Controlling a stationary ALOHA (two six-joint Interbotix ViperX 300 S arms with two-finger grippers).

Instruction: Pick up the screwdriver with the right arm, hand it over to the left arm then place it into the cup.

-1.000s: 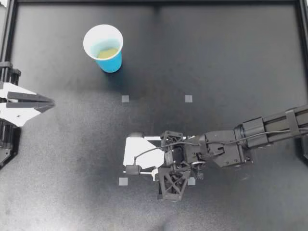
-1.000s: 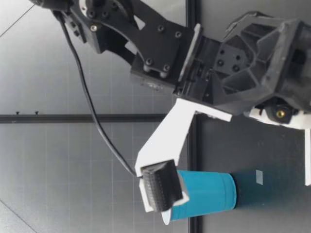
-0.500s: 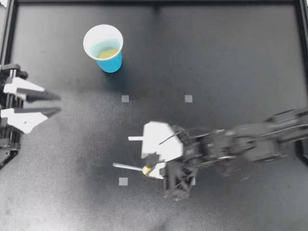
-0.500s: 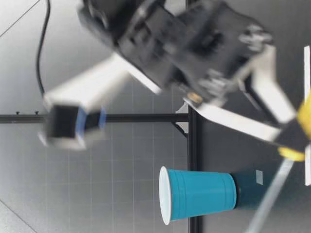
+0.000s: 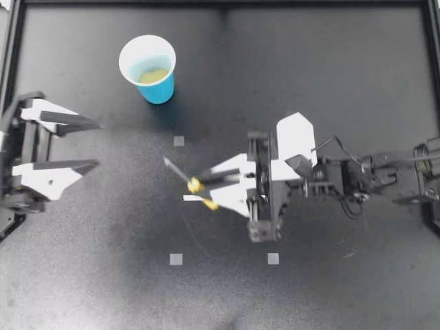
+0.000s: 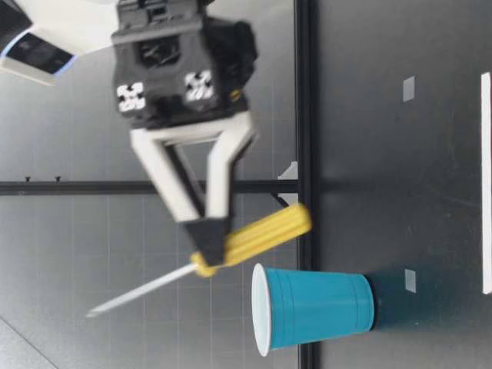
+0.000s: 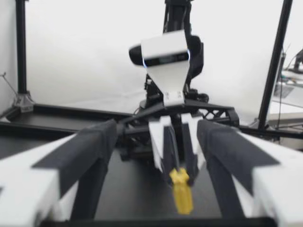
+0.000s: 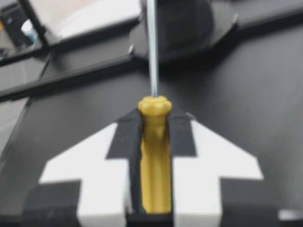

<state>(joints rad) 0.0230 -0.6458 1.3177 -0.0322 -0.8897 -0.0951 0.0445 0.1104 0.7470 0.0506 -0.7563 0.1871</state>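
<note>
My right gripper (image 5: 192, 190) hangs over the table's middle, shut on the yellow handle of the screwdriver (image 5: 197, 186). The metal shaft points toward my left arm. In the low view the screwdriver (image 6: 254, 239) is clear of the table and tilted, its shaft tip higher than the rim of the blue cup (image 6: 315, 307). From the right wrist view the handle (image 8: 154, 161) sits between the pads (image 8: 124, 135). My left gripper (image 5: 96, 144) is open at the left edge, well short of the shaft. The cup (image 5: 148, 69) stands upright at the back left. The left wrist view shows the screwdriver (image 7: 181, 191) ahead between open fingers (image 7: 83, 151).
Small pale square markers (image 5: 179, 141) (image 5: 176, 259) (image 5: 273, 258) lie flat on the dark table. Black frame rails (image 5: 220, 3) run along the table's back and sides. The cup holds something yellowish at its bottom.
My right arm has lifted the screwdriver off the table and swung it toward the left arm. My left gripper has opened wide and moved inward.
</note>
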